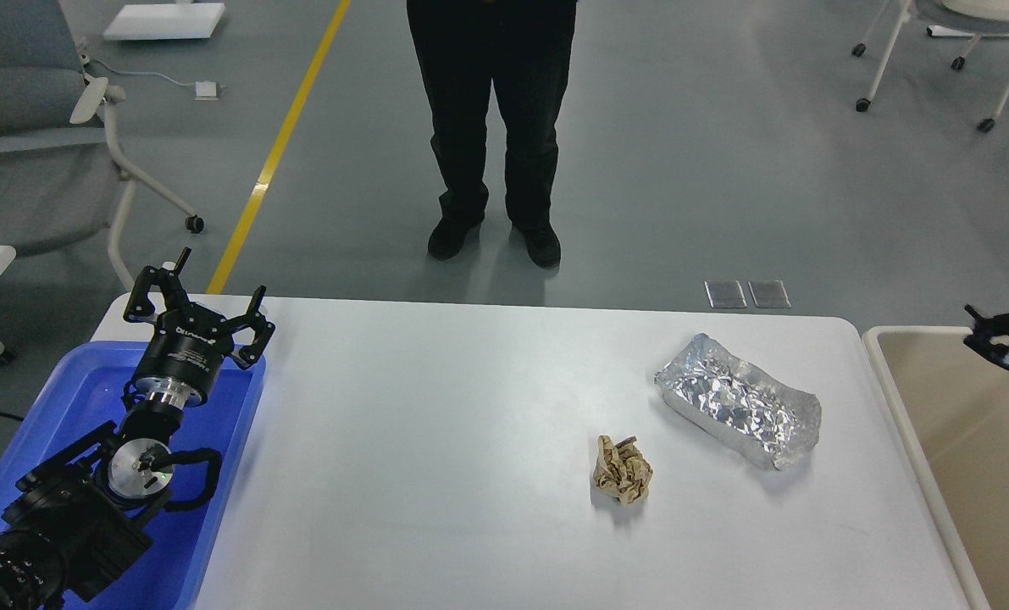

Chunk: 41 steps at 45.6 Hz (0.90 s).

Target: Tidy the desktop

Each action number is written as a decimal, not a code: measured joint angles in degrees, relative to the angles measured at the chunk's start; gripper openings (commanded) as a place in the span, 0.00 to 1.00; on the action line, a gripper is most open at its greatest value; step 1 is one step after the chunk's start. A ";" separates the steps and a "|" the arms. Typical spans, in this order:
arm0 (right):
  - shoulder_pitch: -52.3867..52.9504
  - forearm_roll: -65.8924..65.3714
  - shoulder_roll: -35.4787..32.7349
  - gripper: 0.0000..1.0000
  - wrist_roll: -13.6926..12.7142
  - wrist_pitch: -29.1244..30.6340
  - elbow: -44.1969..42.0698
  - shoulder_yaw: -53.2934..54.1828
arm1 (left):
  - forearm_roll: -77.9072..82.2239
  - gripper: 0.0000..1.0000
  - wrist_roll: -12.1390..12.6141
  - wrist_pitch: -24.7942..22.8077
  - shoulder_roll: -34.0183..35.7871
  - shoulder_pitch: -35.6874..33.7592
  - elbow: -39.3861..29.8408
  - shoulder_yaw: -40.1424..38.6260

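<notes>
Left black two-finger pincer [197, 315] at nine o'clock, fingers spread wide, pointing toward twelve; right pincer [997, 337] at three o'clock, barely visible.

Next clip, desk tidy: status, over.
Left gripper open, empty, over blue tray. Right gripper at frame edge, state unclear. Desktop holds foil box, crumpled brown paper. Nothing blocking.

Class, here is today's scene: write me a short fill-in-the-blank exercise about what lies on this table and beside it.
1. The crumpled brown paper ball lies on the ____ desktop.
2. The foil container lies to the ____ of the paper ball in the head view.
3. The left gripper hovers over the ____ tray.
4. The beige bin stands at the table's ____ end.

Missing words: white; right; blue; right
</notes>
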 measured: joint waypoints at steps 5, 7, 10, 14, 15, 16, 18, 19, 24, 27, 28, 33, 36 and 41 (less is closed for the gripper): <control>0.16 -0.22 0.42 1.00 0.20 1.87 4.04 1.41 | 0.00 1.00 0.00 0.00 0.00 0.01 0.00 0.00; 0.15 -0.37 0.77 1.00 0.22 2.54 5.57 1.78 | 0.01 1.00 0.00 0.00 0.00 0.01 0.00 0.00; 0.01 -0.59 1.17 1.00 0.31 3.63 7.53 2.29 | -0.01 1.00 0.00 0.00 0.00 0.01 0.00 0.00; -0.13 -0.74 1.69 1.00 0.34 5.70 9.77 2.82 | 0.00 1.00 0.00 0.00 0.00 0.01 0.00 0.00; -0.17 -0.76 1.88 1.00 0.36 6.49 10.46 3.05 | 0.00 1.00 0.00 0.00 0.00 0.01 0.00 0.00; -0.19 -0.75 2.01 1.00 0.38 6.98 10.95 3.21 | 0.00 1.00 0.00 0.00 0.00 0.01 0.00 0.00; -0.23 -0.79 2.45 1.00 0.40 8.11 12.12 3.81 | 0.01 1.00 0.00 0.00 0.00 0.01 0.00 0.00; -0.24 -0.78 2.66 1.00 0.41 8.49 12.55 4.11 | -0.01 1.00 -0.01 0.00 0.00 0.01 0.01 0.00; -0.27 -0.78 4.78 1.00 0.44 10.10 14.45 5.85 | 0.00 1.00 -0.08 0.00 0.00 0.01 0.00 0.00; -0.28 -0.79 6.60 1.00 0.45 10.76 15.11 6.71 | -0.01 1.00 -0.09 0.00 0.00 0.01 0.01 0.00; -0.28 -0.82 7.86 1.00 0.44 11.06 15.39 7.19 | -0.01 1.00 -0.09 0.00 0.00 0.01 0.00 0.00; -0.27 -0.84 11.36 1.00 0.45 11.58 15.78 8.57 | 0.00 1.00 -0.09 0.00 -0.01 0.01 0.00 0.00; -0.28 -0.94 13.93 1.00 0.45 11.84 15.74 9.56 | 0.00 1.00 -0.09 0.00 -0.02 0.01 0.00 0.00; -0.28 -1.42 17.80 1.00 0.45 12.20 14.79 10.58 | 0.00 1.00 -0.09 0.00 -0.02 0.01 0.00 0.00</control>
